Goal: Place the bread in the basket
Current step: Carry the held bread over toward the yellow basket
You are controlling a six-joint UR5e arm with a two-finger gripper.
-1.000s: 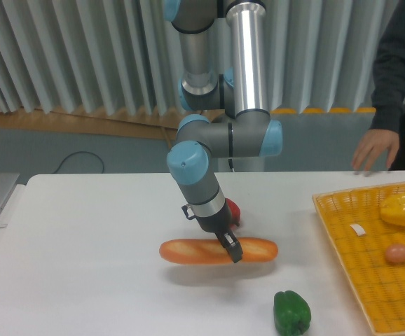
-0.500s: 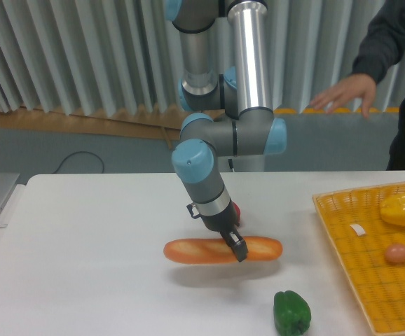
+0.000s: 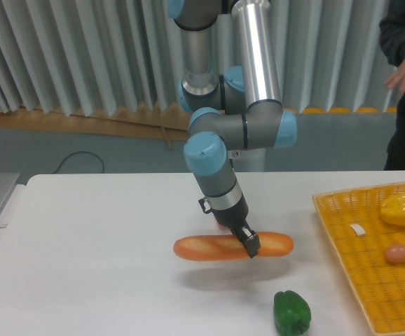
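The long glossy orange-brown bread loaf (image 3: pixel 233 247) was held level above the white surface (image 3: pixel 104 252), its shadow cast beneath, clamped near its middle by the black two-fingered tool (image 3: pixel 249 244). The shallow yellow-orange woven basket (image 3: pixel 342 231) lay well apart to its right, with a yellow pepper (image 3: pixel 399 208) inside. A green pepper (image 3: pixel 291 313) sat nearby in front.

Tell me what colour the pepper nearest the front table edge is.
Green: the pepper sits below the bread, shown best in the fixed camera view.

No readable text, label or number shows anywhere (arm and table included).
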